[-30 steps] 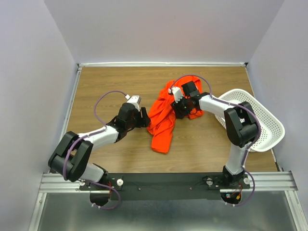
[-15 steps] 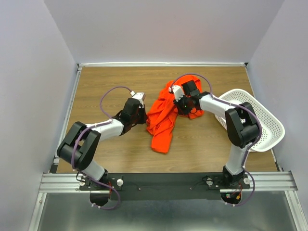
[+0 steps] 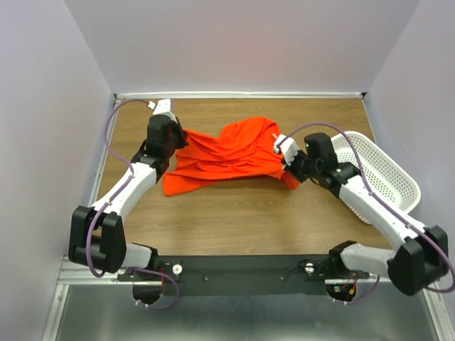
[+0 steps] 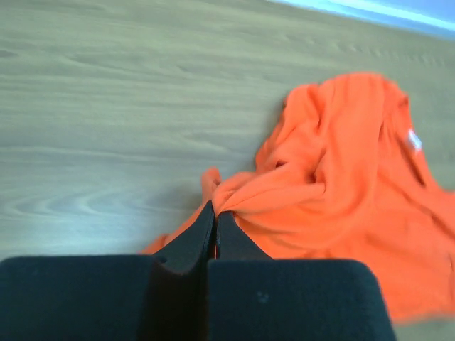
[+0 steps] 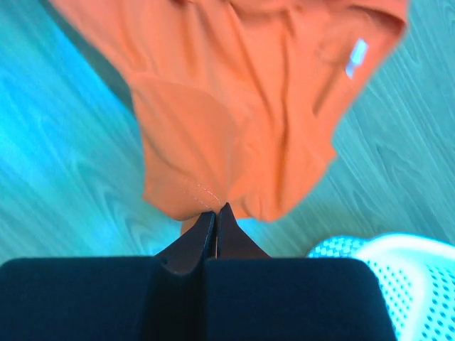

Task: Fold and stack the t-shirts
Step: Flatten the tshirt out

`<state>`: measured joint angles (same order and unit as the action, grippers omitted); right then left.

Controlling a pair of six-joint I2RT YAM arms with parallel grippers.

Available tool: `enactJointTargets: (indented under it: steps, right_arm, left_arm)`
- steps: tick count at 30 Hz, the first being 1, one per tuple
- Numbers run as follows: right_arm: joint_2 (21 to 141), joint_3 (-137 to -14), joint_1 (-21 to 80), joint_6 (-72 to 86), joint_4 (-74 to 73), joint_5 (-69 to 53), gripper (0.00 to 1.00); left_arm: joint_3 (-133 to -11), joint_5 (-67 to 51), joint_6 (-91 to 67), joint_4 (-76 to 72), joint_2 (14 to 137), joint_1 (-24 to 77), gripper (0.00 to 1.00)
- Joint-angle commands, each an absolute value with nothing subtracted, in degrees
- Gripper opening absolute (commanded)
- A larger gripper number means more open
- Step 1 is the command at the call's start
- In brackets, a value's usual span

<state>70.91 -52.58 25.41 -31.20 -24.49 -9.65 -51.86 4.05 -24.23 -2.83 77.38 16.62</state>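
Note:
One bright orange t-shirt (image 3: 224, 156) is stretched between my two grippers over the middle of the wooden table, rumpled and partly lifted. My left gripper (image 3: 179, 136) is shut on its left edge; in the left wrist view the jaws (image 4: 215, 212) pinch a fold of the orange t-shirt (image 4: 341, 185). My right gripper (image 3: 288, 162) is shut on the right edge, near a hem. The right wrist view has the t-shirt (image 5: 234, 99) hanging from the closed right gripper (image 5: 216, 212), with its small white label (image 5: 357, 55) showing.
A white perforated basket (image 3: 387, 174) lies tilted at the right edge of the table, close behind my right arm; its rim (image 5: 370, 252) shows in the right wrist view. Walls enclose the table on three sides.
Both grippers have shut on the t-shirt and drawn apart, the left toward the far left, the right toward the right. The bunched shirt is now spread out sideways.

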Motion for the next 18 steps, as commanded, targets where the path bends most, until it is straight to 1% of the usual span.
enactJointTargets:
  steps: [1, 9, 12, 18]
  right_arm:
    - [63.84, -48.17, 24.79, -36.82, -32.15, -9.57, 0.01]
    - [51.17, -46.23, 24.70, -40.68, -39.36, -6.95, 0.01]
    - [46.78, -46.58, 24.70, -46.73, -47.16, -9.39, 0.01]
    - [41.67, -47.37, 24.70, -50.88, -54.57, -10.03, 0.01]
  left_arm:
    - [-57.64, 4.75, -23.21, -0.09, 78.92, 12.23, 0.00]
    - [-71.34, 4.57, -20.57, 6.49, 92.36, 6.24, 0.00]
    - [-75.74, 4.66, -19.43, 9.04, 96.57, 5.36, 0.00]
    - [-79.62, 5.10, -18.98, 10.10, 101.51, 3.69, 0.00]
